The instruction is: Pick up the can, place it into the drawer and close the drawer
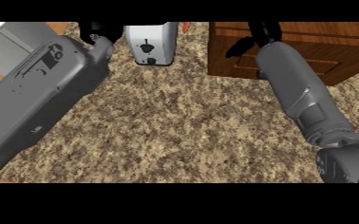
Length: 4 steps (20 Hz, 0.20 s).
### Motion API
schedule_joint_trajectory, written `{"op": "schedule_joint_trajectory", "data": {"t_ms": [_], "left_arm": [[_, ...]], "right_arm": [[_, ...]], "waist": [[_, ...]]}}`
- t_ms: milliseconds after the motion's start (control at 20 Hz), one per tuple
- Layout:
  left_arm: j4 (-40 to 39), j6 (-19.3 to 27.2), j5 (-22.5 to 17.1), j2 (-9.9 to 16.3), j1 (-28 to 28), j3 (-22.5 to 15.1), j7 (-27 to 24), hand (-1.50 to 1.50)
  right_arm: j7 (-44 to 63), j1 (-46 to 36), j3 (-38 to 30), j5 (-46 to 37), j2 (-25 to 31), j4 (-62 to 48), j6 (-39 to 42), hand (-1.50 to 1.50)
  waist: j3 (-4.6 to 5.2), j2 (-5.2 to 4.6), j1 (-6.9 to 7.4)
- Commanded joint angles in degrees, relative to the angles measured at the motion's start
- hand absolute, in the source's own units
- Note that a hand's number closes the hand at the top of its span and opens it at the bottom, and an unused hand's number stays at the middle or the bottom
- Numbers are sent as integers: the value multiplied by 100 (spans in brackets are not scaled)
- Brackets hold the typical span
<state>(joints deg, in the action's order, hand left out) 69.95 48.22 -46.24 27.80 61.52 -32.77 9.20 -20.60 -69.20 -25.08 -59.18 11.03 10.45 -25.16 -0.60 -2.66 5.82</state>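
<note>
On the speckled brown-beige granite counter point(182, 123), mostly bare stone between the two arms. White boxy toaster with a black lever point(151, 43) stands at the far edge, centre-left. Small red-orange sliver point(185, 26) just right of the toaster, cut off by the view's upper limit; can't tell what it is. Brown wooden drawer cabinet point(316, 47) sits far right on the counter, front panel lines visible; can't tell whether the drawer is open. Pale grey flat surface point(17, 47) far left, past a strip of orange-brown wood point(60, 27).

Left grey forearm runs up to the black left hand point(98, 31) just left of the toaster; mostly cropped, finger state can't tell. Black right hand point(254, 38) is over the cabinet's front, fingers partly cropped; can't tell if spread or closed, or whether it holds anything. Can isn't identifiable from here.
</note>
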Motion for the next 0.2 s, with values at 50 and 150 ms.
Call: {"op": "schedule_joint_trajectory", "data": {"t_ms": [50,150], "left_arm": [[118,24,107,108,-171,-34,-5,-150],[379,-23,27,146,-332,12,96,-150]], "right_arm": [[-176,-426,-829,916,29,138,493,-150],[-314,-352,-836,921,110,103,534,-150]], "waist": [[38,83,27],[46,94,43]]}}
